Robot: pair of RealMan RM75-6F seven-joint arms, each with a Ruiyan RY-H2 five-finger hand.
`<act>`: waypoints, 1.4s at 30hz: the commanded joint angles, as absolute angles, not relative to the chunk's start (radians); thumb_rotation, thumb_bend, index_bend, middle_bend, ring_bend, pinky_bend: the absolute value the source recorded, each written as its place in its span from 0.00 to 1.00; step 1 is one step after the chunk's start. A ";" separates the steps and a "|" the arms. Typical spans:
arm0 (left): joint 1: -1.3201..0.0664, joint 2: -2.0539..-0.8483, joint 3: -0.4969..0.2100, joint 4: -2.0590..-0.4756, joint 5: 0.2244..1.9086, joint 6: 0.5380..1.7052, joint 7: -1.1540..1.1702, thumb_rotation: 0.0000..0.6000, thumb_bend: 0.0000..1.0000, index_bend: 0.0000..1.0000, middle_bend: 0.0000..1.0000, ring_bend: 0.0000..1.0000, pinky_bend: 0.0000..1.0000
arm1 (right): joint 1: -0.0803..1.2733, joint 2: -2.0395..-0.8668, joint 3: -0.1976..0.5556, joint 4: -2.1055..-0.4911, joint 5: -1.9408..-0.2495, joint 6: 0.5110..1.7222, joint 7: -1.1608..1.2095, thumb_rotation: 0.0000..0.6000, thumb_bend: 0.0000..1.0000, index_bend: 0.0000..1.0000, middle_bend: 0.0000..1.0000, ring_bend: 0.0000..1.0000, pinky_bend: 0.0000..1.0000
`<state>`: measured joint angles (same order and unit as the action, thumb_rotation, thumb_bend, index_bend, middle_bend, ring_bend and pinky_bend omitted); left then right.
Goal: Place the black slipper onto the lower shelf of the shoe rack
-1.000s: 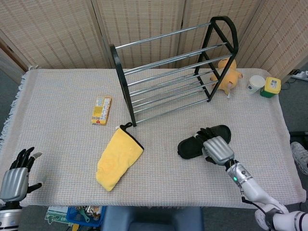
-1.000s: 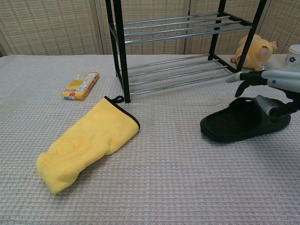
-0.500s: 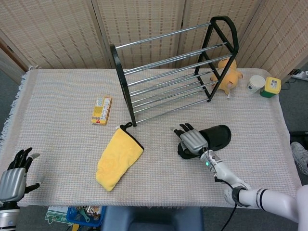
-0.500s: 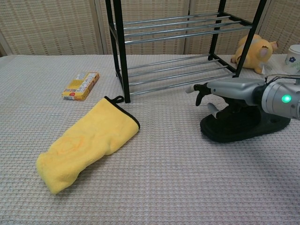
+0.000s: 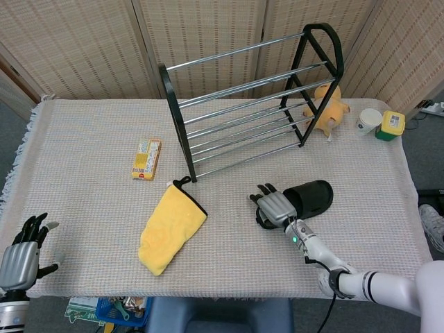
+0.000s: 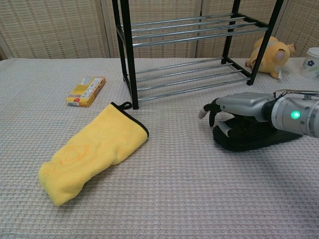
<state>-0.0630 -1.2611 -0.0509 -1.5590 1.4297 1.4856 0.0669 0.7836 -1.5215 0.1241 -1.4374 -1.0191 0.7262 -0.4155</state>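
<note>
My right robot hand (image 5: 276, 204) is over the open heel end of the black rubber slipper (image 5: 305, 200), fingers curled down but not gripping it yet. The slipper's flat on the woven beige table (image 5: 83, 201), in front of the black-and-chrome shoe rack (image 5: 243, 104). My forearm reaches in low from the right. My left robot hand (image 5: 21, 253) sits at the table's near corner, fingers spread, holding nothing.
</note>
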 commanded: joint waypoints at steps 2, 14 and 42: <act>-0.063 -1.262 -0.051 -1.559 1.431 1.486 0.068 1.00 0.29 0.26 0.10 0.04 0.24 | 0.775 -1.497 0.100 -1.473 -1.048 0.748 -0.417 1.00 0.73 0.17 0.33 0.06 0.00; -0.062 -1.258 -0.048 -1.571 1.435 1.486 0.081 1.00 0.29 0.26 0.10 0.04 0.24 | 0.724 -1.387 -0.015 -1.582 -1.166 0.794 -0.426 1.00 0.72 0.17 0.37 0.12 0.00; -0.079 -1.260 -0.052 -1.576 1.439 1.468 0.094 1.00 0.29 0.27 0.10 0.04 0.24 | 0.508 -1.156 0.071 -1.510 -1.121 0.982 -0.004 1.00 0.73 0.00 0.10 0.06 0.11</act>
